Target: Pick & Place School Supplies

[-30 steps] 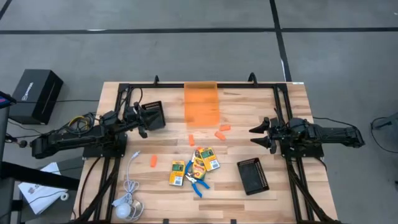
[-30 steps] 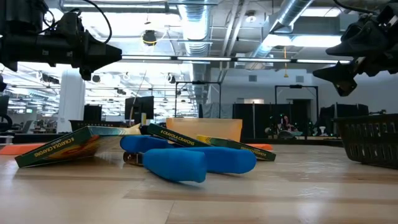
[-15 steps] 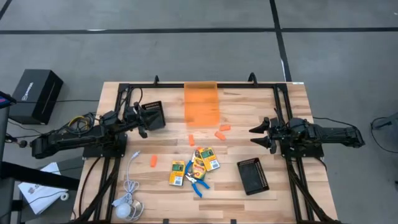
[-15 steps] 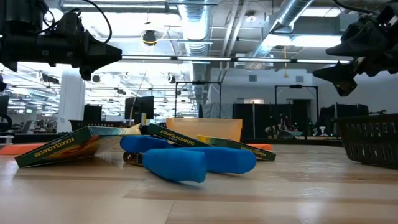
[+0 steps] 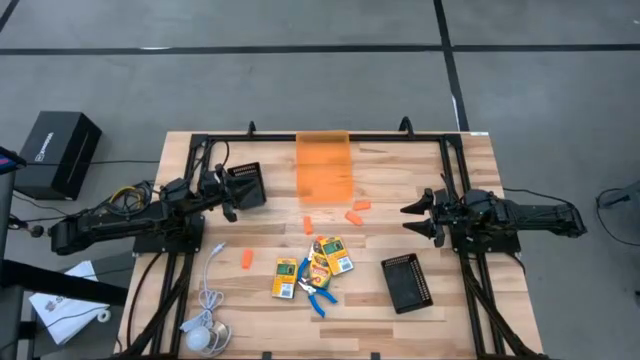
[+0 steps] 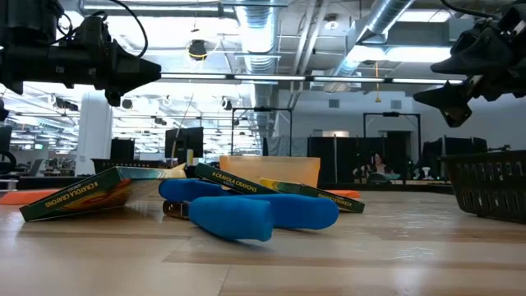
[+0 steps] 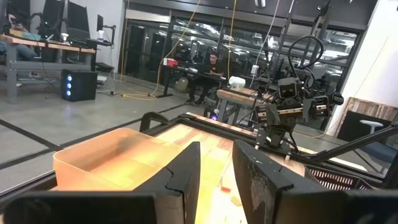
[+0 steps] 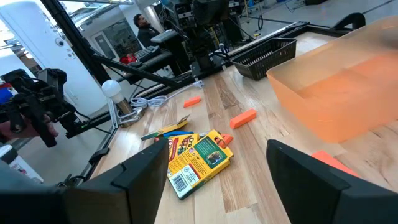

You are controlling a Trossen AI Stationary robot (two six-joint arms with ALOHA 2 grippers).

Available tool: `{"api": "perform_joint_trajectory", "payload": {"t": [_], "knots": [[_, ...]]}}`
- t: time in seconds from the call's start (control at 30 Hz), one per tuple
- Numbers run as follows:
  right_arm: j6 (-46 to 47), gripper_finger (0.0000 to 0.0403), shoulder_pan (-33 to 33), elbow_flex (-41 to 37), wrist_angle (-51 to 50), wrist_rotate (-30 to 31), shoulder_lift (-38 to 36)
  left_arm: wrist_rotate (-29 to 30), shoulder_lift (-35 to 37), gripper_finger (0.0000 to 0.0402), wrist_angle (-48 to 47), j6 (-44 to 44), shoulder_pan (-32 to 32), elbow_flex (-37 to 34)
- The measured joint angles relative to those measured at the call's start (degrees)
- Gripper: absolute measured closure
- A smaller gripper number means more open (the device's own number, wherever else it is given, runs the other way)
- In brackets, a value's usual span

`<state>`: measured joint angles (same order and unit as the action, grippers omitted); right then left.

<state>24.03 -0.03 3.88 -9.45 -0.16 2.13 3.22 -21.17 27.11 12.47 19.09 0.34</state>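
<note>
Three yellow-and-green crayon boxes [image 5: 318,263] lie in a heap near the table's middle, seen also in the right wrist view [image 8: 198,158]. The blue-handled pliers [image 5: 316,296] lie flat beside them toward the near edge [image 6: 246,212]. Several short orange pieces lie scattered on the wood [image 5: 246,259] [image 5: 356,211]. My left gripper [image 5: 232,204] hovers above the table's left part next to a black tray, open by a narrow gap [image 7: 216,177] with nothing in it. My right gripper [image 5: 408,219] hovers at the right, part open [image 8: 217,186] and holding nothing.
An orange translucent bin [image 5: 324,166] stands at the far middle. One black tray [image 5: 246,185] sits at the left by my left gripper, another [image 5: 407,283] at the near right. A white cable with a light bulb [image 5: 205,322] lies at the near left corner.
</note>
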Motion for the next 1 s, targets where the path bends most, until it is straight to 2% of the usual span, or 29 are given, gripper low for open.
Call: {"api": "perform_joint_trajectory", "payload": {"t": [0.63, 0.77, 0.9, 1.0], "knots": [[-0.4, 0.0143, -0.1, -0.2, 2.2, 0.3, 0.0, 0.2, 0.0, 0.0311, 1.2, 1.5, 0.0, 0.0], [-6.6, 0.0143, -0.1, -0.2, 12.3, 2.3, 0.0, 0.3, 0.0, 0.0311, 1.5, 9.1, 0.0, 0.0], [-14.9, 0.0143, -0.1, -0.2, 30.6, 4.3, 0.2, 0.3, 0.0, 0.0311, 5.2, 24.2, 0.0, 0.0], [-14.6, 0.0143, -0.2, -0.1, 44.5, 7.3, 0.2, 0.3, 0.0, 0.0311, 11.6, 31.8, 0.0, 0.0]]}}
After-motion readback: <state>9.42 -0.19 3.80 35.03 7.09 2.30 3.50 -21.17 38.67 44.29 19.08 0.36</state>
